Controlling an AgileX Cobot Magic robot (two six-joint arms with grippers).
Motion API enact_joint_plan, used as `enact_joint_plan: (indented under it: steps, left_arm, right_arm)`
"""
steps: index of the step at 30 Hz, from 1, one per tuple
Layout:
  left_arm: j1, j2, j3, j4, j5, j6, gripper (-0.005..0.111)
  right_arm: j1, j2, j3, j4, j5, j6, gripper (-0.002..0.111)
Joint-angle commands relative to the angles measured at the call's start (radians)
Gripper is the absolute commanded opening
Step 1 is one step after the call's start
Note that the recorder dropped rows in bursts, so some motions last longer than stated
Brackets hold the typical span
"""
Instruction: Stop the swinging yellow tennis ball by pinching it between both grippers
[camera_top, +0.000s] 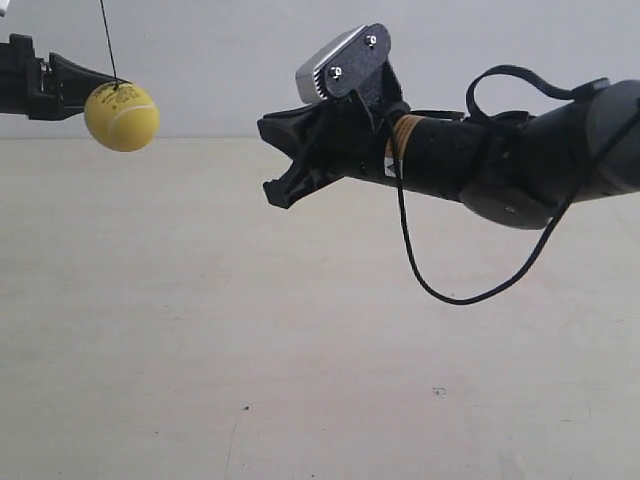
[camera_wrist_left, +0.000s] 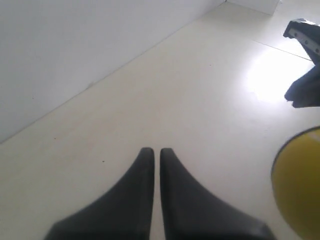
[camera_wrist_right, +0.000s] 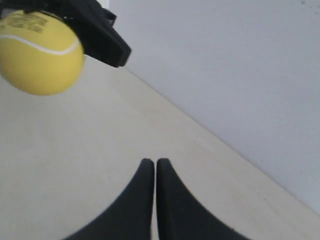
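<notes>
The yellow tennis ball (camera_top: 121, 116) hangs on a thin black string (camera_top: 108, 40) at the exterior view's upper left. My left gripper (camera_top: 86, 78) is right behind it, its tip at the ball's upper side; whether they touch I cannot tell. In the left wrist view that gripper (camera_wrist_left: 156, 150) is shut on nothing, with the ball (camera_wrist_left: 298, 182) off to one side. My right gripper (camera_top: 275, 160), carrying the silver camera box (camera_top: 340, 62), is well apart from the ball. It (camera_wrist_right: 155, 161) is shut and empty, facing the ball (camera_wrist_right: 40, 52) and the left claw (camera_wrist_right: 100, 35).
A pale tabletop (camera_top: 300, 350) lies below both arms, with a white wall (camera_top: 220, 60) behind. A black cable (camera_top: 450, 290) loops down under the right arm. The right claw (camera_wrist_left: 305, 65) shows at the edge of the left wrist view.
</notes>
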Motion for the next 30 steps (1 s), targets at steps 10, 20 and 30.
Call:
enact_joint_plan:
  steps: [10, 20, 30]
  left_arm:
    - [-0.001, -0.061, 0.107, -0.009, -0.004, 0.07, 0.005]
    - [-0.029, -0.071, 0.112, -0.009, -0.004, 0.153, 0.005]
    - [-0.097, -0.071, 0.112, -0.009, -0.004, 0.174, 0.005]
  right_arm:
    - [-0.049, 0.047, -0.119, -0.242, -0.037, 0.145, 0.0]
    - [-0.085, 0.064, -0.138, -0.3, -0.144, 0.194, 0.0]
    - [-0.085, 0.064, -0.147, -0.369, -0.246, 0.281, 0.0]
